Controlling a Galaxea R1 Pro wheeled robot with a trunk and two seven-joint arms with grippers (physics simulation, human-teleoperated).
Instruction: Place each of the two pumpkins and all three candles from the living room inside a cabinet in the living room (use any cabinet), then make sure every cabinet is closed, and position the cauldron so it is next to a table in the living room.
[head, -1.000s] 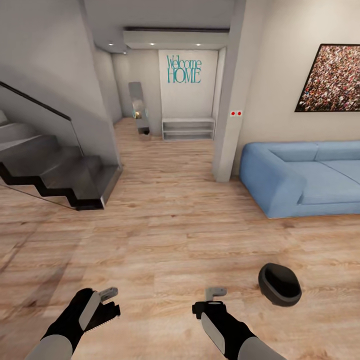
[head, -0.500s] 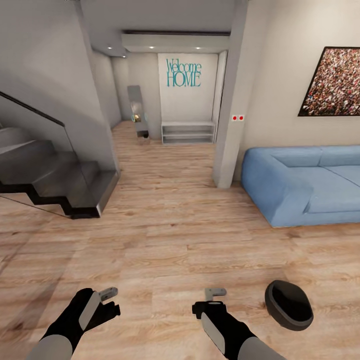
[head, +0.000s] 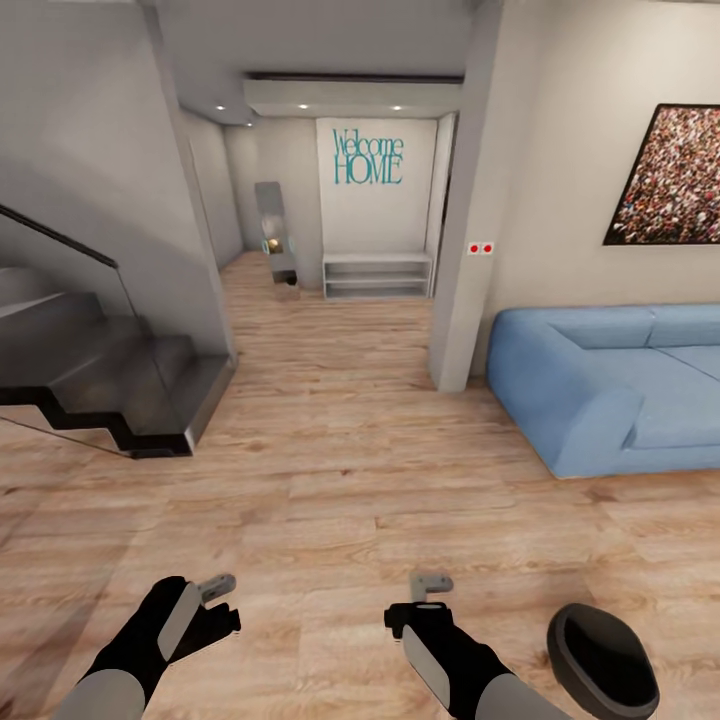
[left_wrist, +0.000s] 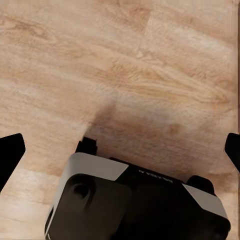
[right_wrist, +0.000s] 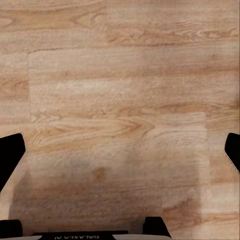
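Here, cauldron (head: 602, 662) cut off at frame edge; sofa (head: 610, 385) likewise; both fingers released, empty.

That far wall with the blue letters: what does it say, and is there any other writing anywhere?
"Welcome HOME" in teal letters on the white hallway wall.
"GALAXEA", seen upside down in the right wrist view, on the robot's dark casing.
Lettering on the casing in the left wrist view: also "GALAXEA", upside down.

Even, bright render, ceiling spotlights (head: 345, 105) in the hallway, soft shadows on the floor (head: 330, 500).
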